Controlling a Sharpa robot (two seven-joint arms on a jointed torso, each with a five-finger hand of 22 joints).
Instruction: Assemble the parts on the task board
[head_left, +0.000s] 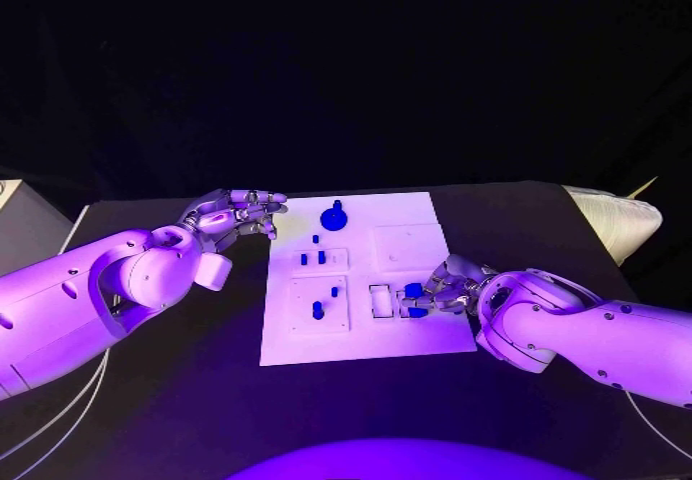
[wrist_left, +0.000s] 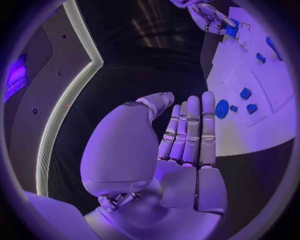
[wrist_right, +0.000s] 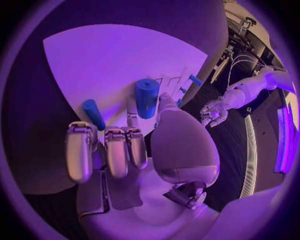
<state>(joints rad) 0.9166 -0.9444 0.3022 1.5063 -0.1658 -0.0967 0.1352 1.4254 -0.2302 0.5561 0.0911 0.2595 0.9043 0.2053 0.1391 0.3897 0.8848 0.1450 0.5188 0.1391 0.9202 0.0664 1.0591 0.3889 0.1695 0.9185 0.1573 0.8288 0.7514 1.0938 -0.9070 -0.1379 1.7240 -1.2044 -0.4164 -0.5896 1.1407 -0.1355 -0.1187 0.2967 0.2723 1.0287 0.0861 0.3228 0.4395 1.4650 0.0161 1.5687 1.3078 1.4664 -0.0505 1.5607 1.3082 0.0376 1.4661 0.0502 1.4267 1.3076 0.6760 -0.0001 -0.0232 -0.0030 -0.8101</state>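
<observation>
The white task board lies mid-table with several small blue parts on it: a round knobbed part at the far end, a pair of pegs and two more in a recessed square. My right hand rests at the board's right edge, its thumb and a finger pinching an upright blue cylinder. A second blue piece lies beside it. My left hand hovers over the black table off the board's far left corner. Its fingers are straight and hold nothing.
A white ribbed object stands at the table's far right edge. A pale box sits at the far left. Thin cables trail under my left arm. Black table surrounds the board.
</observation>
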